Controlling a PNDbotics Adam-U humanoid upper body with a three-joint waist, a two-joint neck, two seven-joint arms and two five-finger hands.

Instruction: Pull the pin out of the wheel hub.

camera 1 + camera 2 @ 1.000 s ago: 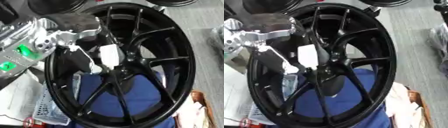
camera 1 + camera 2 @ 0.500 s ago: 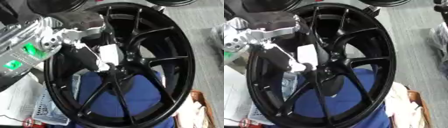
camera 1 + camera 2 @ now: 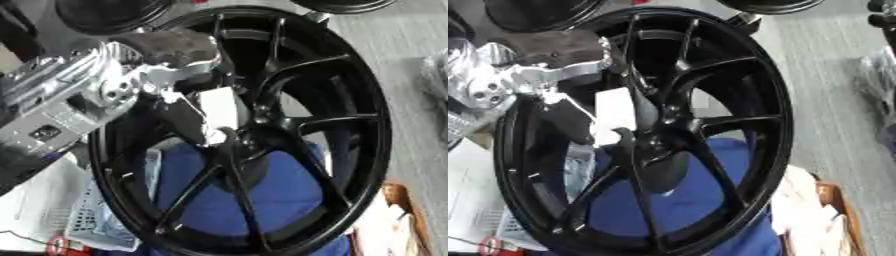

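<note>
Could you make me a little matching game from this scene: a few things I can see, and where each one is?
Things:
1. wheel
2. robot hand
3. blue cloth
4. white basket

Places:
A. seen through the lower spokes
B. lower left, outside the rim
C. fills the middle of the view
D. reaching in from the left toward the hub

Pairs: 1-C, 2-D, 3-A, 4-B

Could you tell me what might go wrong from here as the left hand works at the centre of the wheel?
The left hand is beside the hub of the black wheel and the pin can be seen, but the fingers may miss it or slip. The wheel also looks propped at a tilt, so a pull could shift it.
</note>
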